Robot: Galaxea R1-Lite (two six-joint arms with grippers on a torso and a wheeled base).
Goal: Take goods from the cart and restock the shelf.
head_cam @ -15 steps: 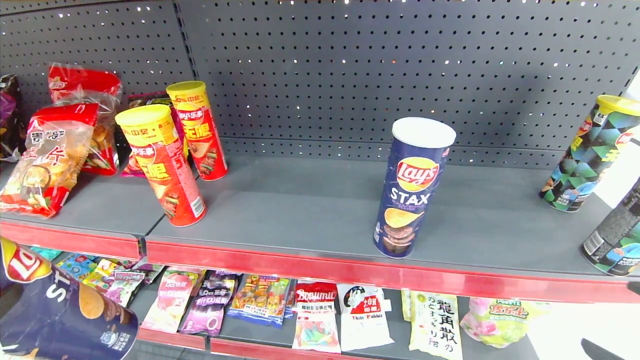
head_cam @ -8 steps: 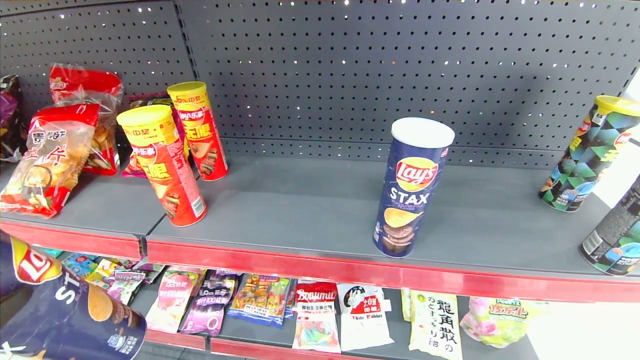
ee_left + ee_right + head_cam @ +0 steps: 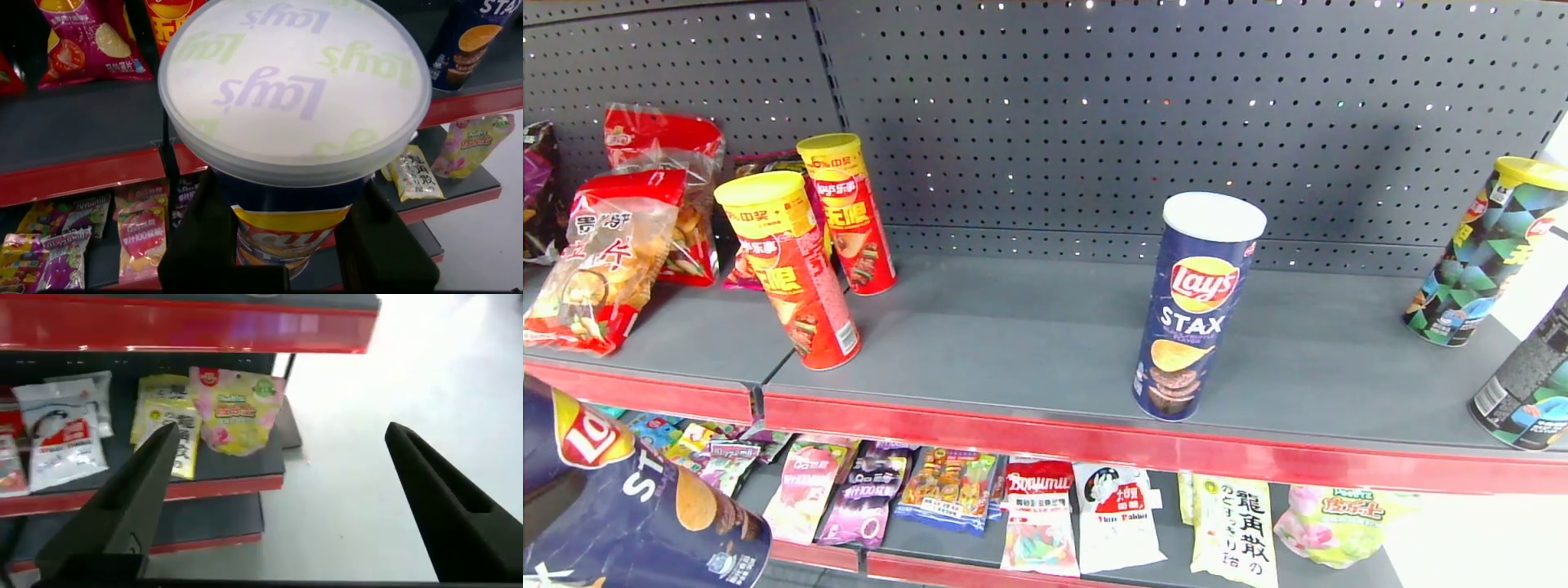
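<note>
landmark: the standing blue can (image 3: pixel 1196 306), upright near the front edge of the upper shelf (image 3: pixel 1013 343).
left gripper (image 3: pixel 294 241): clamped on the held blue can (image 3: pixel 294 82), one dark finger on each side of its body, under the white lid.
held blue can: low and far to the left of the standing blue can, under the level of the upper shelf's red edge, tilted, off the shelf.
right gripper (image 3: pixel 294 498): fingers spread wide with nothing between them, lower than the standing blue can, facing the lower shelf (image 3: pixel 229 486).
red cans (image 3: pixel 788 269): two with yellow lids, well to the left of the standing blue can, one behind the other.
snack bags (image 3: pixel 600 261): farther left than the red cans.
patterned cans (image 3: pixel 1482 253): two to the right of the standing blue can, at the shelf's end.
packets (image 3: pixel 1037 514): in a row beneath the standing blue can, on the lower shelf.
</note>
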